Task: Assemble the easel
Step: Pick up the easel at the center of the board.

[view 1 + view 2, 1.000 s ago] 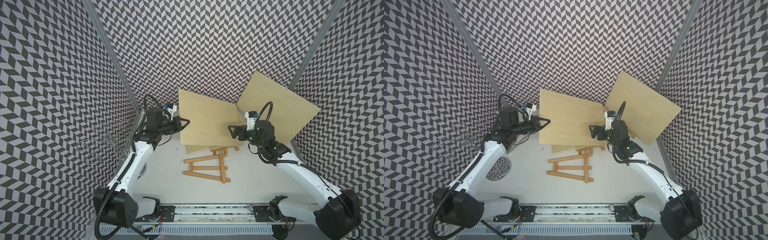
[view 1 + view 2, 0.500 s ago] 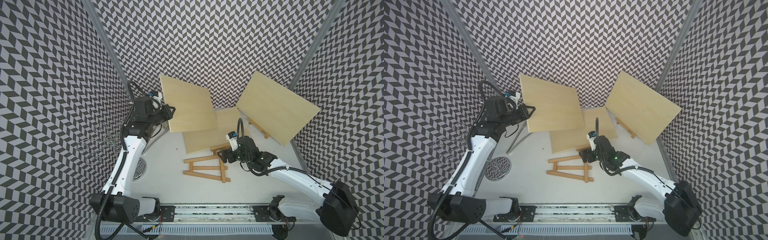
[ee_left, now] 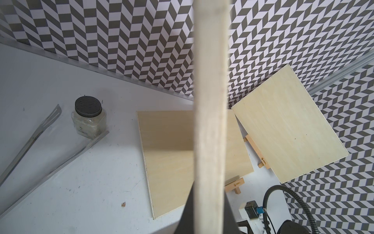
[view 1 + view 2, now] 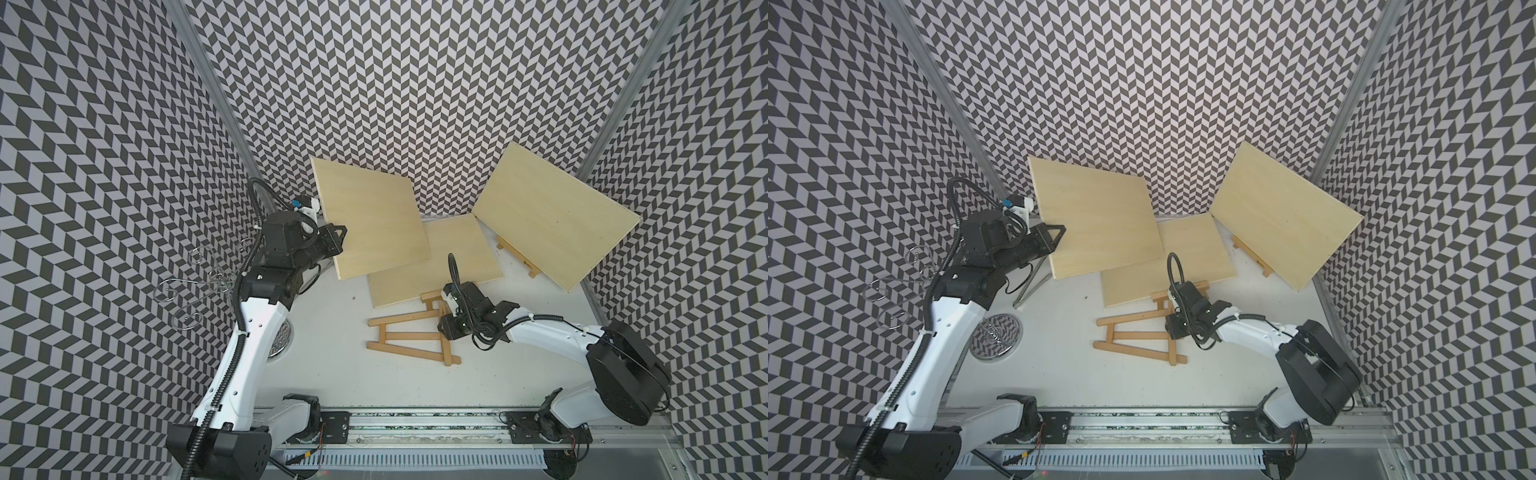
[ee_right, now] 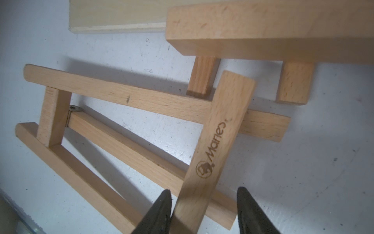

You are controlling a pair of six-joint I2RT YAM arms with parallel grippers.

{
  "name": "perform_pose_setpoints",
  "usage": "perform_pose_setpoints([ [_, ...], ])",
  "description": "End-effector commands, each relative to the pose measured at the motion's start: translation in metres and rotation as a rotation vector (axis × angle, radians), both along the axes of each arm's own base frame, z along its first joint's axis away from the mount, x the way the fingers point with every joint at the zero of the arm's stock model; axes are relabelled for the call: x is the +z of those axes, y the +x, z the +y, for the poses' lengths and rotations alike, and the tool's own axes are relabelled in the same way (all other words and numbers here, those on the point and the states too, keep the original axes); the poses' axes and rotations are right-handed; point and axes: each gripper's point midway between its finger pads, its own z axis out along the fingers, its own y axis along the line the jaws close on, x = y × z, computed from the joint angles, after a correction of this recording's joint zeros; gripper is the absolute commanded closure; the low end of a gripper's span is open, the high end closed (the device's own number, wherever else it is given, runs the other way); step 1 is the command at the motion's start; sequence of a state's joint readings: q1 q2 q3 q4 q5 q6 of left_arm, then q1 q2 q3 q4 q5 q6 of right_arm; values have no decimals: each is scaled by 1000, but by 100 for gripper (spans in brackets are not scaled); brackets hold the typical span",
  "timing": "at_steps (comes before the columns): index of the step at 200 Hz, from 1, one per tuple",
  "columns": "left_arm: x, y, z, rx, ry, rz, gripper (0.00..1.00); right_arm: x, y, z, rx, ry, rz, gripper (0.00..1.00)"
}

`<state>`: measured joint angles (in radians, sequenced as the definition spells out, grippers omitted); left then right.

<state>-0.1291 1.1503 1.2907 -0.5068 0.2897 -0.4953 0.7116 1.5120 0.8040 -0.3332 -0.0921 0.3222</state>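
While the left gripper (image 4: 337,237) is clamping a raised board (image 4: 374,224) clear of the easel (image 4: 409,337) lying on the surface (image 4: 332,374), the right gripper (image 5: 203,191) is straddling the easel's branded bar (image 5: 219,133), jaws apart, seemingly preparing to stand it.

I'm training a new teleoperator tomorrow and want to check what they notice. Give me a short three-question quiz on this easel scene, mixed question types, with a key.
1. True or false: the left end effector grips a wooden panel lifted clear of the table.
2. The right end effector has its open jaws on either side of: A) a jar, B) the branded bar, C) the tongs.
3. How many wooden panels show in a top view?

Key
1. True.
2. B.
3. Three: the held one, the flat panel and the leaning panel.
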Motion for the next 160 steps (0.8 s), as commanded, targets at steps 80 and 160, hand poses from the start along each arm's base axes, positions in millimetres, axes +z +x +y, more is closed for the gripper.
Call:
perform_pose_setpoints([
  [80, -4, 7, 8, 36, 116, -56, 100, 9, -3, 17, 67, 66, 59, 99],
  [160, -8, 12, 6, 35, 147, -48, 100, 120, 12, 6, 103, 640, 144, 100],
])
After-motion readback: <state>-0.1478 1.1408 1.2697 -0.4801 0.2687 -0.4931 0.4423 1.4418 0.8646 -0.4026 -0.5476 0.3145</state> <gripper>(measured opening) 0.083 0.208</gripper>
